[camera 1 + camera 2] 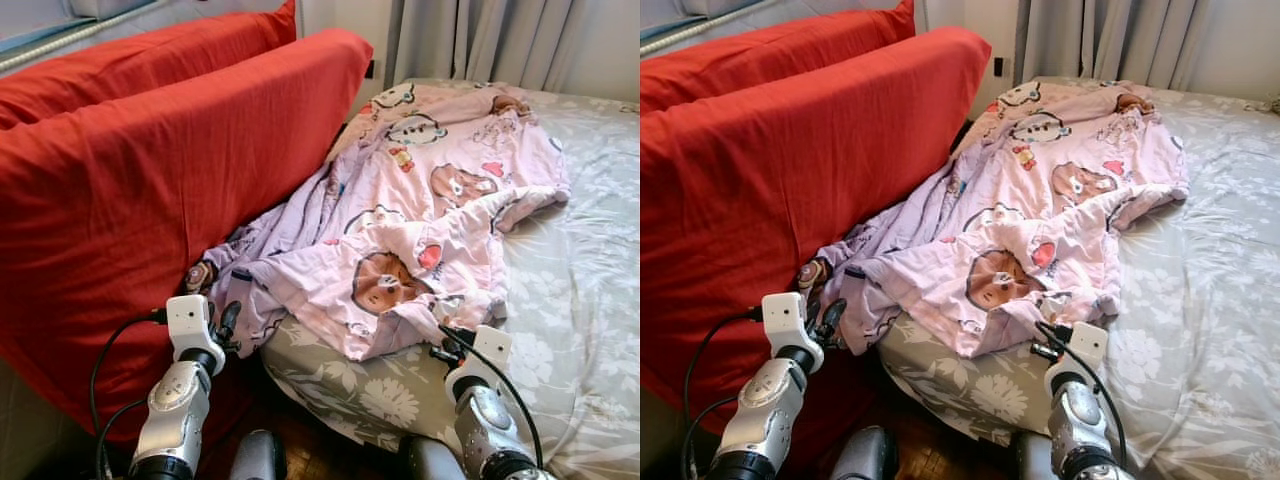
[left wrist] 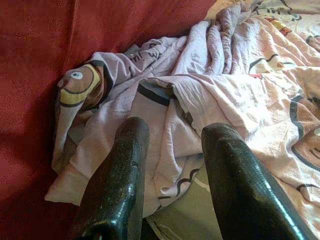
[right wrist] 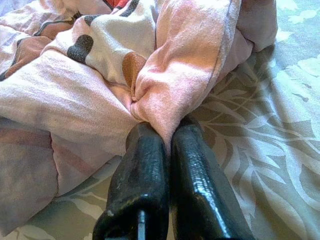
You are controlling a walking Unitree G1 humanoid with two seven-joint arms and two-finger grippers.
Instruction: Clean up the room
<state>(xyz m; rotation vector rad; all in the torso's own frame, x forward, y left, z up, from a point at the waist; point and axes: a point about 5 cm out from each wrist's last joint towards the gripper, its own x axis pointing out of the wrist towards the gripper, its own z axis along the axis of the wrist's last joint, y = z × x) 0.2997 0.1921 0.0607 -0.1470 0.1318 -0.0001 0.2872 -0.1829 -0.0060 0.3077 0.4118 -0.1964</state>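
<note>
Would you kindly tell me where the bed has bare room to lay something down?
The grey floral sheet lies bare right of the pink blanket, up to the curtain. It is crowded by the red cushion, where the blanket bunches; the right hand is shut on its edge and the left hand is open there.

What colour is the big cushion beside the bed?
Plain red fabric cushion, clearest in the left eye view.

Two silver robot arms reach forward from the lower edge of the head view. The left arm enters at about 7 o'clock, its left gripper (image 1: 224, 322) raised with the two black fingers (image 2: 117, 185) spread apart. The right arm enters at about 5 o'clock; the right gripper (image 3: 166, 145) has its fingers pressed together, pinching a fold of pink blanket (image 3: 185, 70).
</note>
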